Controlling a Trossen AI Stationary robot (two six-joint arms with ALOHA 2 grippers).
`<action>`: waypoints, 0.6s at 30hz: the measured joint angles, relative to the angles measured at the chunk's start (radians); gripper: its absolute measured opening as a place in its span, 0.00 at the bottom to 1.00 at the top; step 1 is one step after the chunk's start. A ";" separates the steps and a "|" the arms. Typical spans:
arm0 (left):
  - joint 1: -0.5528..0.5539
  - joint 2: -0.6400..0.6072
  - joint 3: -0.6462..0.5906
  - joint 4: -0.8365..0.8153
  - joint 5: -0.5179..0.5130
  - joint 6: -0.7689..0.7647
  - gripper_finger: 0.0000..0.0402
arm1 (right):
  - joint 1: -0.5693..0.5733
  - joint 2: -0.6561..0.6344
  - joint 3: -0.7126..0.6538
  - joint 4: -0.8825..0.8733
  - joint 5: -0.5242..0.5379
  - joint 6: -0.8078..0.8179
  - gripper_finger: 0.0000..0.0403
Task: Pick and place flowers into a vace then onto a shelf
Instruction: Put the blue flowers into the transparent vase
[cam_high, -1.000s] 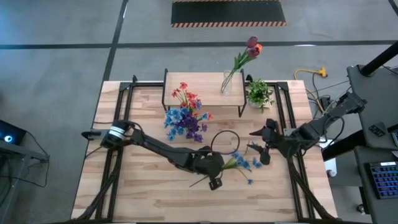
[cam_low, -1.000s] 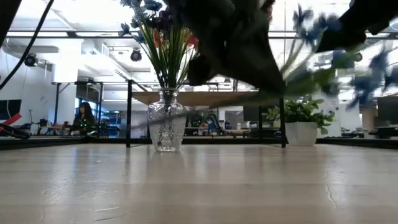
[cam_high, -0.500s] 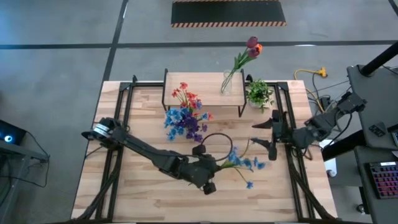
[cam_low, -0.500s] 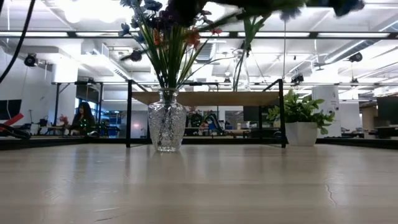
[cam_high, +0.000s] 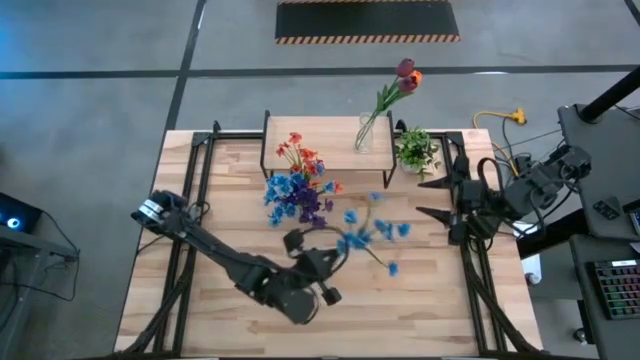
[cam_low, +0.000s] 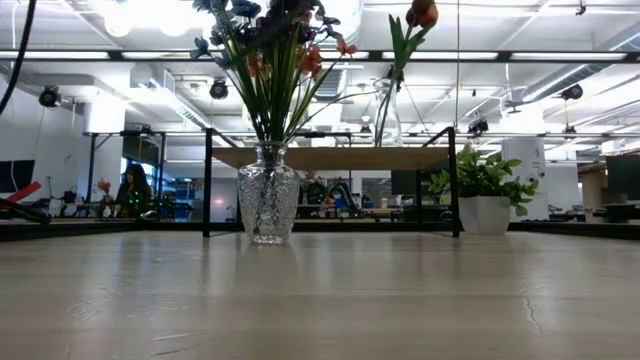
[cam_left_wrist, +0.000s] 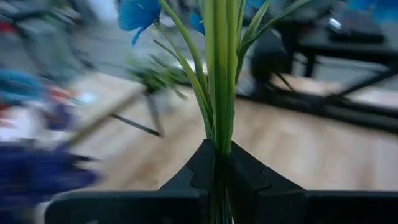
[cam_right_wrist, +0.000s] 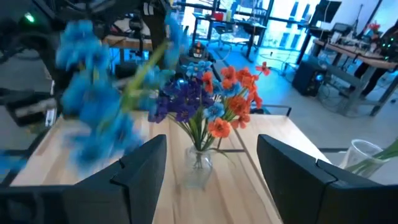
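High view shows the left pincer (cam_high: 322, 283) near the desk's (cam_high: 230, 300) front middle, clamped on a green stem of the blue flowers (cam_high: 370, 232), whose heads spread above the desk centre. Left wrist view confirms it: the dark fingers (cam_left_wrist: 202, 171) pinch the stems (cam_left_wrist: 219, 74) tight between them. A glass vase (cam_low: 267, 205) with red, blue and purple flowers (cam_high: 297, 183) stands on the desk just in front of the shelf (cam_high: 320, 135). A second vase (cam_high: 364, 134) with red tulips (cam_high: 405, 75) sits on the shelf top, beside a potted plant (cam_high: 417, 150). The right pincer (cam_high: 440, 196) hangs by the desk's right edge, fingers spread wide and holding nothing
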 joint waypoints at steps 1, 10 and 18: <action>-0.011 -0.004 0.000 0.001 -0.057 0.002 0.02 | 0.000 0.000 0.004 -0.010 0.000 -0.001 0.60; -0.124 -0.034 0.000 0.010 -0.493 0.053 0.02 | -0.001 0.004 -0.005 -0.066 0.001 0.035 0.60; -0.139 -0.060 -0.002 0.024 -0.497 0.053 0.02 | -0.001 0.004 -0.011 -0.072 0.000 0.038 0.60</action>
